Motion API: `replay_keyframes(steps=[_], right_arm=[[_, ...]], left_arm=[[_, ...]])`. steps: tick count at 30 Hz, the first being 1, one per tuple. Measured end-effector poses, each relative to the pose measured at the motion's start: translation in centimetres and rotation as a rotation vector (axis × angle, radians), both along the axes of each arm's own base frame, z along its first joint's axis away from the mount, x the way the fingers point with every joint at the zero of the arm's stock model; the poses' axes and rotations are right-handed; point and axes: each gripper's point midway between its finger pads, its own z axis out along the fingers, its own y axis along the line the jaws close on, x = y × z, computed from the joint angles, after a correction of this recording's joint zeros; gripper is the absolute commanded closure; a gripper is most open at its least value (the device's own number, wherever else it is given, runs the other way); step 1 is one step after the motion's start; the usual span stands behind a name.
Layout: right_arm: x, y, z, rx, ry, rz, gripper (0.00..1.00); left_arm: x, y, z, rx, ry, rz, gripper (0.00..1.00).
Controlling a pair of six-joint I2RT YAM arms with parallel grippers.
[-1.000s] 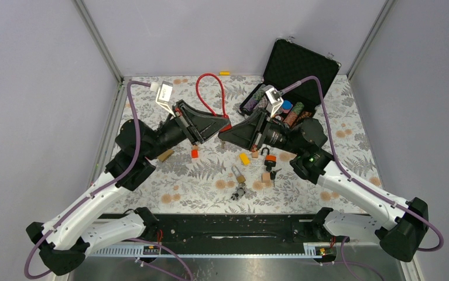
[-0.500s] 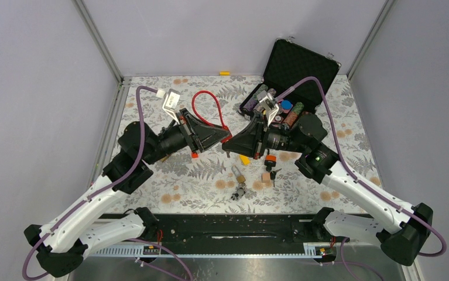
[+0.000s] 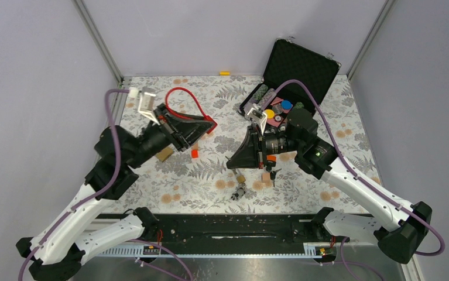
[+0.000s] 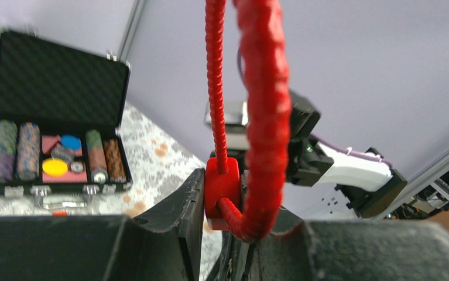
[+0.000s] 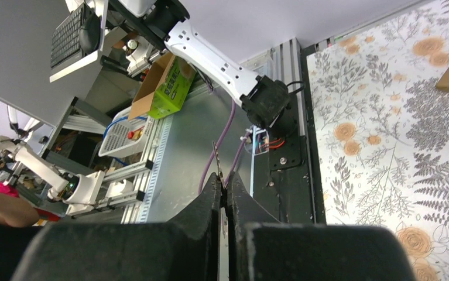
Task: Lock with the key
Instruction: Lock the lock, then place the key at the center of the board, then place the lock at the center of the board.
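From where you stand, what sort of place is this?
Probably a robotics lab's test cell: plain walls enclosing a floral-covered table, practice props such as a red cable lock and poker-chip case, and a desk keyboard beyond the rig.

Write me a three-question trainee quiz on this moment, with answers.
1. True or false: the left gripper grips the red cable lock.
2. The black case at the far right of the table is: A shut, B open, C upside down.
3. Fill in: the right gripper is shut on a thin metal ____.
Answers: 1 true; 2 B; 3 key.
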Motion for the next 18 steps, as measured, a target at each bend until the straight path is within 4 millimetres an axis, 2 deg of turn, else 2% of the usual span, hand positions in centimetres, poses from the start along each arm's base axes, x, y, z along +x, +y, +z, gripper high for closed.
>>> replay_keyframes(steps=[5,9,11,14,16,18], right_arm=[[-0.2,-0.1,-0.7,-0.027,0.027,0.008,1.0],[0.8,0.0,-1.4,-0.056,0.039,-0.054,1.0],[2.0,0.2,-2.0,-0.084,0.051,-0.127,1.0],[4.5,0.6,-3.1,-0.143,0.075,-0.25,0.98],[7.4,1.3,-3.7,-0.192,0.086,-0.358,0.98],[10.4,2.0,-4.2,-0.231,0.088,-0.457,0.98]], left_arm=[[-0.1,1.5,2.8,-0.048,-0.084,0.06,1.0],[1.0,1.7,2.0,-0.015,-0.073,0.115,1.0],[1.9,1.6,0.9,0.019,-0.051,0.147,1.0],[4.2,1.3,-1.6,0.106,0.015,0.219,1.0],[6.4,1.1,-3.9,0.175,0.075,0.273,1.0],[9.2,1.1,-6.9,0.254,0.152,0.33,1.0]])
